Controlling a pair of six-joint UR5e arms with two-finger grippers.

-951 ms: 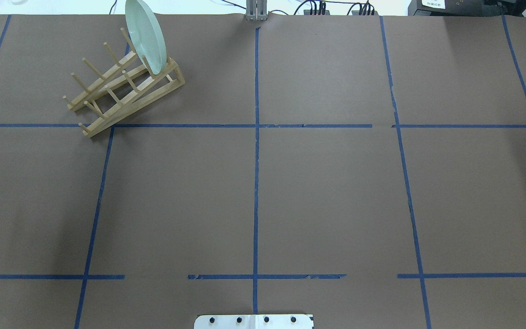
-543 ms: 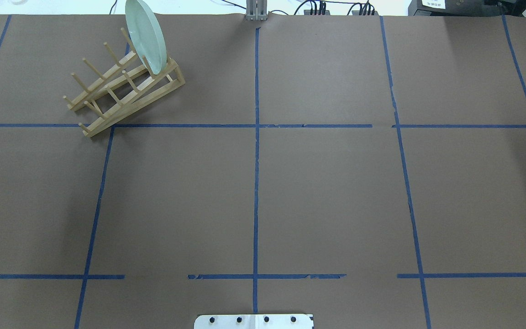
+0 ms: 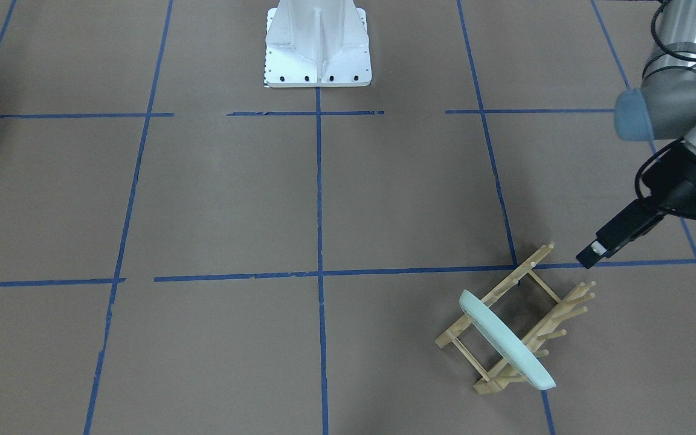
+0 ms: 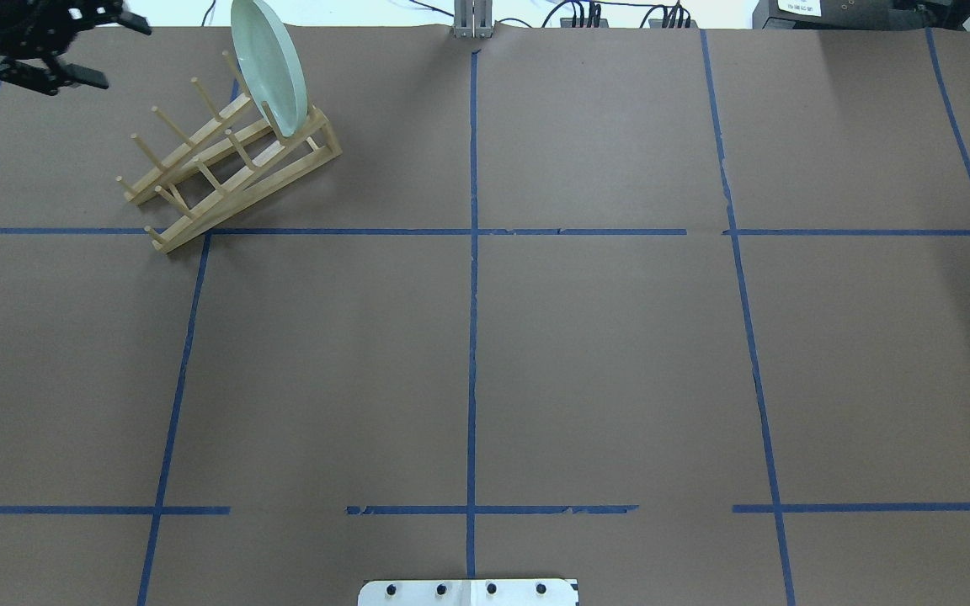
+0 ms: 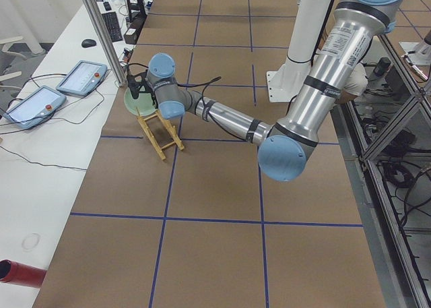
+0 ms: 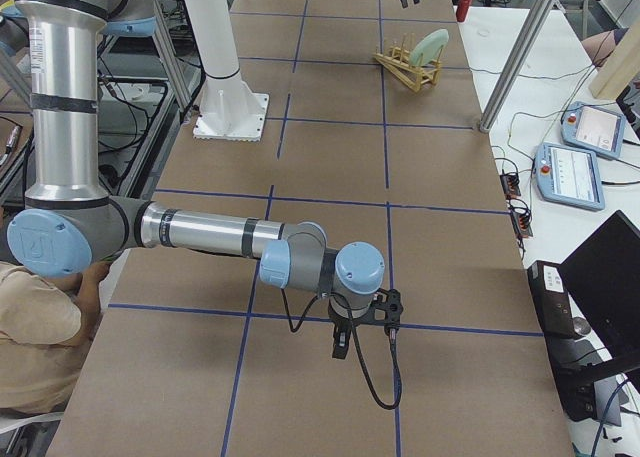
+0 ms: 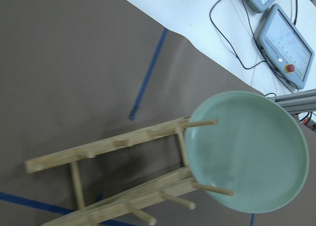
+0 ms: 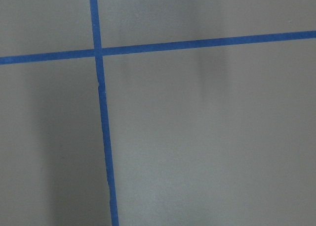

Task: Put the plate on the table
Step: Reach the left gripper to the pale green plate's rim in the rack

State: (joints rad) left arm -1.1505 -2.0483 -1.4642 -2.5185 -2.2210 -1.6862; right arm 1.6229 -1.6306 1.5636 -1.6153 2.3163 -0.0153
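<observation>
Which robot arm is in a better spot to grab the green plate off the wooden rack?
Left. The left gripper hovers open close to the wooden rack holding the plate; the right gripper is far away over bare table.

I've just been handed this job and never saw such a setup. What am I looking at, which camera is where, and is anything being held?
It is a robot with two jointed arms on one white base, each ending in a two-finger tool. Two pictures look down on the table: one from behind the robot, one facing it. Two look along the table from its ends, and one camera rides on each wrist. On the table stands a wooden rack, with a pale green plate on edge between its pegs at one end. The left tool hovers beside the rack, open and empty; its wrist camera sees plate and rack. The right tool hangs low over the table; whether it is open I cannot tell. Nothing is held; the plate is not yet on the table.
</observation>
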